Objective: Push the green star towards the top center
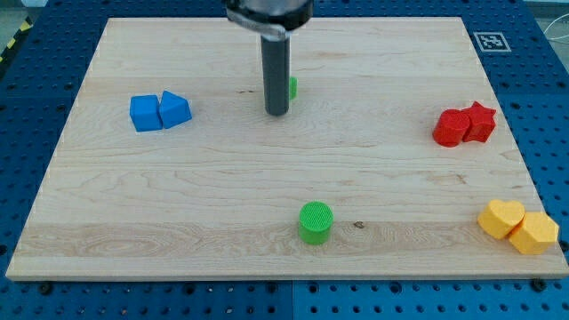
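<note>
The green star (292,87) is almost wholly hidden behind my rod; only a thin green sliver shows at the rod's right edge, near the view's top centre. My tip (276,112) rests on the board just below and left of that sliver, close against the star. A green cylinder (316,221) stands at the view's bottom centre, far below the tip.
A blue cube (145,113) and a blue angular block (174,109) sit together at the left. A red cylinder (451,127) and a red star (479,121) sit at the right. A yellow heart (500,217) and a yellow hexagon (533,233) lie at the bottom right.
</note>
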Robot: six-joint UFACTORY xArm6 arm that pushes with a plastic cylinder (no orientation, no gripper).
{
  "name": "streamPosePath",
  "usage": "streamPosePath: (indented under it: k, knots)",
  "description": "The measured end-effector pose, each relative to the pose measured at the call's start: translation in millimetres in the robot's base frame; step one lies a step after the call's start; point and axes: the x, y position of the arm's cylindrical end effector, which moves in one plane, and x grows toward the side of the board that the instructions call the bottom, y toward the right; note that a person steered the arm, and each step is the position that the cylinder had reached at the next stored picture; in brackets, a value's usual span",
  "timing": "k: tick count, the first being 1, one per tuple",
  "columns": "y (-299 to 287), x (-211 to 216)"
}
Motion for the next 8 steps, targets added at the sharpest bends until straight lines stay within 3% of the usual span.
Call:
streamPosePath:
  k: [1, 5, 8]
  knots:
    - [0.0, -41.3]
    - [15.0, -93.6]
    - [42.5, -89.5]
